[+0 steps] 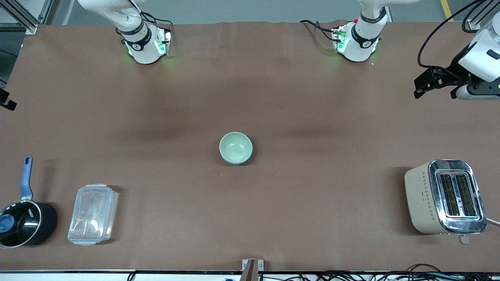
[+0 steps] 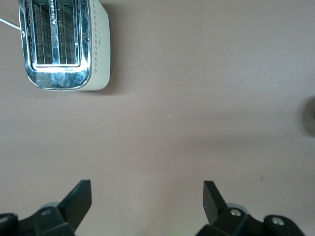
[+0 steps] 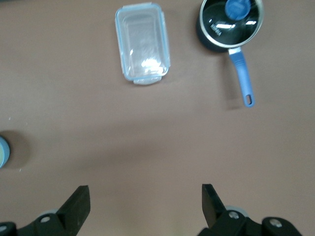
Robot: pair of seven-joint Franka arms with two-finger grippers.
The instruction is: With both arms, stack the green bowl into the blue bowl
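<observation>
The pale green bowl sits inside the blue bowl at the middle of the table; only a thin darker blue rim shows around it. An edge of the stacked bowls shows in the right wrist view. My left gripper is open and empty, up over the table's left-arm end; its jaws stand wide apart in the left wrist view. My right gripper is open and empty over bare table at the right-arm end; only a black tip shows in the front view.
A beige and chrome toaster stands near the front camera at the left arm's end, also in the left wrist view. A clear lidded container and a black saucepan with blue handle lie at the right arm's end.
</observation>
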